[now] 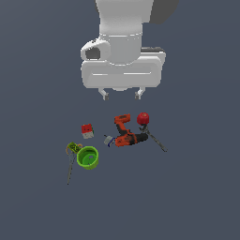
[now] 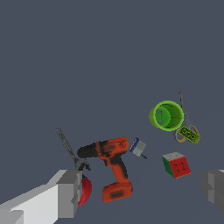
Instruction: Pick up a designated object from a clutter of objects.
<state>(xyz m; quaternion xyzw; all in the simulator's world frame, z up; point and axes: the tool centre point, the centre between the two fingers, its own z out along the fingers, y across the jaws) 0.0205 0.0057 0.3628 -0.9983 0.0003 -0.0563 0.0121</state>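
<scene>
The designated object is a small red and white cube [image 1: 87, 131] with a green face showing in the wrist view [image 2: 176, 165]; it lies on the floor at the exterior view's left of the drill. My gripper [image 1: 122, 96] hangs high above the clutter, fingers spread wide and holding nothing; its fingers [image 2: 65, 194] frame the wrist view. The cube lies below and toward the exterior view's left of the gripper. The clutter holds an orange-black drill [image 1: 125, 132], a red ball [image 1: 143, 117], a green cup [image 1: 87, 157] and green-handled scissors [image 1: 71, 154].
A small grey piece [image 1: 108, 139] lies between the cube and the drill. A thin dark rod [image 1: 156, 139] runs from the ball toward the exterior view's right. The drill [image 2: 111, 164] sits almost directly under the gripper. The floor is plain dark grey.
</scene>
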